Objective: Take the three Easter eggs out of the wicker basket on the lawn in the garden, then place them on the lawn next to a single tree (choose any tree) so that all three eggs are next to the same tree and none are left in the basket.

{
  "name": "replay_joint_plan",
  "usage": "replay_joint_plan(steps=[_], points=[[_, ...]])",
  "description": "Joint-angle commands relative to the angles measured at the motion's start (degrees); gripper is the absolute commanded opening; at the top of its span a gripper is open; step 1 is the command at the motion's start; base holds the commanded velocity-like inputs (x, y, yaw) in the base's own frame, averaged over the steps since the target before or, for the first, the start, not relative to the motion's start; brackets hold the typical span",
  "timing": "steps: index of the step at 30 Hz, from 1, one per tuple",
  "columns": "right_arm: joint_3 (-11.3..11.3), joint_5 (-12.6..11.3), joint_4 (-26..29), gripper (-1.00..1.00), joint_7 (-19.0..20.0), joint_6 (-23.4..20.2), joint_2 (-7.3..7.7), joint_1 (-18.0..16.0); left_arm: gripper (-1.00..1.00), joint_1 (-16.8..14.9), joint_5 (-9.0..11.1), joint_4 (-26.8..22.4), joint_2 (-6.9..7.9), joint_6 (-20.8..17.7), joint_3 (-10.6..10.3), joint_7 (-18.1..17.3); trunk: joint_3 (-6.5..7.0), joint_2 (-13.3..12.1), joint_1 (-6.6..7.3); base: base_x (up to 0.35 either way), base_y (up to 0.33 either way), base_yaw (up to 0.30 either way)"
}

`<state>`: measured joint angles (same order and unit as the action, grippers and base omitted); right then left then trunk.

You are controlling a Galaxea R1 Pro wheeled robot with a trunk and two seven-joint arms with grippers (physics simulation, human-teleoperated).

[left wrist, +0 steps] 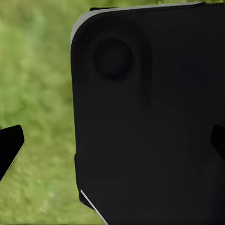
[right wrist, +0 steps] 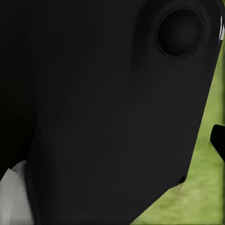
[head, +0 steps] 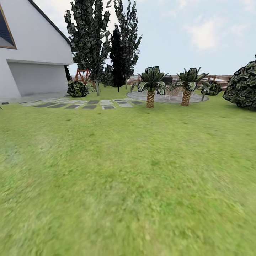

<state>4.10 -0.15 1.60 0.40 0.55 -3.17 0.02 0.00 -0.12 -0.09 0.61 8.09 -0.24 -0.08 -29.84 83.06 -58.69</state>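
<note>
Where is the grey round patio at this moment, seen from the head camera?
In the head view the patio lies far off, right of centre, just behind the two short palms and beyond the lawn.

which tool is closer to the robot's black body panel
Right, probably: in its wrist view the black panel looms larger, lawn squeezed to one edge. The left wrist view leaves a wide lawn strip beside it.

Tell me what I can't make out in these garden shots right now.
- Left gripper: left wrist view, a black robot panel covers the gap; open or shut unclear.
- Right gripper: right wrist view, one fingertip cut by the edge.
- Seat between the palms: head view, too small.
- Lawn nearby: blurred.
</note>
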Motion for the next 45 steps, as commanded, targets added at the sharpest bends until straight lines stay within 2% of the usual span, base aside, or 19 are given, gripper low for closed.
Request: replay_joint_plan(steps=[1, 11, 33, 45], points=[[0.4, 0.0, 0.0, 1.0, 0.0, 0.0, 0.01, 0.0, 1.0, 0.0, 0.0, 0.0, 0.01, 0.2, 0.0, 0.0, -0.04, 0.0, -0.04, 0.339, 0.0, 0.0], [0.5, 0.0, 0.0, 1.0, 0.1, 0.0, -0.1, 0.0, 1.0, 0.0, 0.0, 0.0, 0.01, 0.2, 0.0, 0.0, -0.04, 0.0, -0.04, 0.339, 0.0, 0.034], [0.6, 0.5, 1.1, 1.0, 0.1, 0.1, -0.51, 0.0, 1.0, 0.0, 0.1, -0.1, 0.01, 1.5, -0.1, 0.0, -0.68, 0.0, -0.04, 0.339, 0.0, 0.245], [0.7, 0.6, 2.0, 1.0, 0.1, 2.2, -1.08, 0.0, 1.0, 0.0, 0.0, -0.1, 0.1, 7.5, -0.2, 0.0, -1.35, 0.0, -0.04, 0.339, 0.033, 0.22]])
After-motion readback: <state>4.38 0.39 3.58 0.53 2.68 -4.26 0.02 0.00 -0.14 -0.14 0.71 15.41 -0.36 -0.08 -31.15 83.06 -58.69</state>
